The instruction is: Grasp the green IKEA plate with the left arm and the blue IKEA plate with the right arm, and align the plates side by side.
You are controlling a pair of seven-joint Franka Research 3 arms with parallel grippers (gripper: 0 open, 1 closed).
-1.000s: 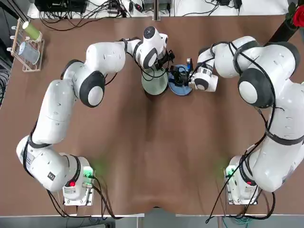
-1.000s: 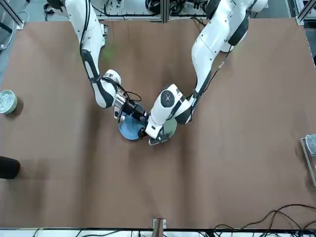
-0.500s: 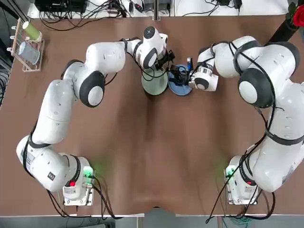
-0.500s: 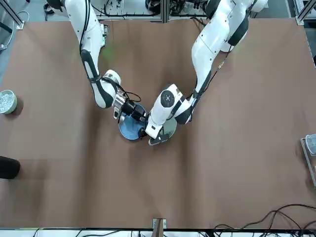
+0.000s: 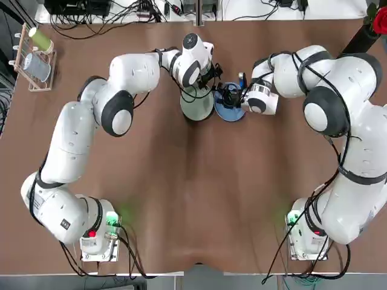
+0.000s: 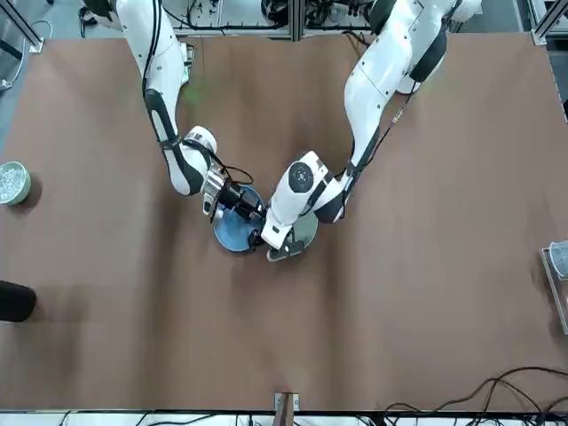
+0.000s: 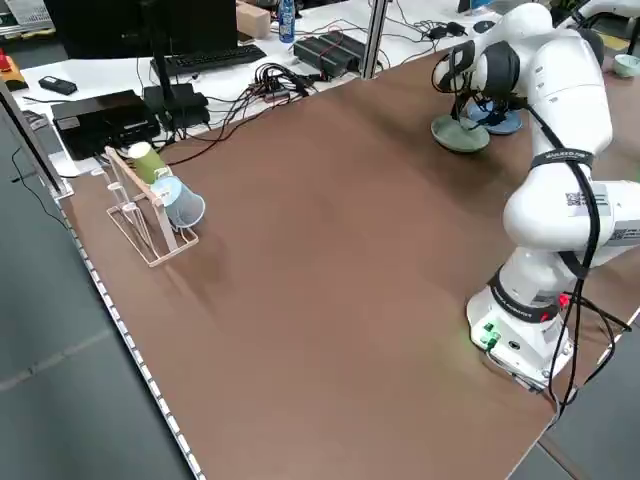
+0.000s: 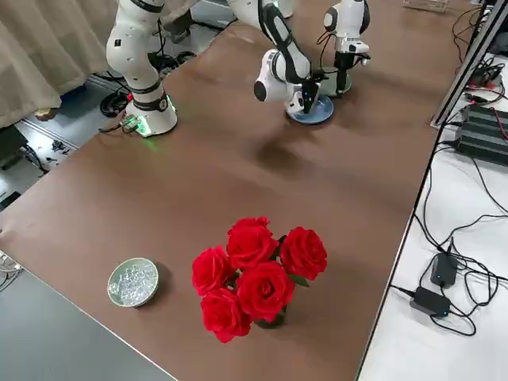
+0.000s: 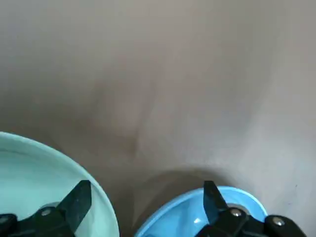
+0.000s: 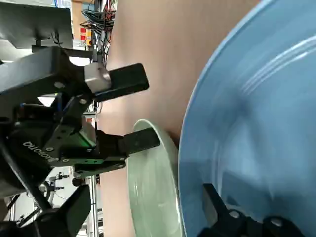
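Green IKEA plate (image 5: 197, 106) and blue IKEA plate (image 5: 230, 110) are down on the brown table (image 5: 193, 199), just beside each other at the far middle — your alignment looks close to done.

Your left gripper (image 5: 204, 84) hangs over the inner edge of the green plate, fingers spread: the left wrist view has one fingertip (image 9: 76, 200) over green and the other over blue, nothing pinched between them. Your right gripper (image 5: 228, 94) sits low over the blue plate; its wrist view shows its fingers apart too, with the blue rim running between them — open around it, not clamped as far as I can judge.

Watch the exit. Both hands are crowded into the same narrow spot, and that left finger over the blue plate is the worry: pull away sideways and it could catch a rim and skate a light plastic plate out of line. Same for the right hand if a finger is under the rim. Lift straight up first, one arm at a time.
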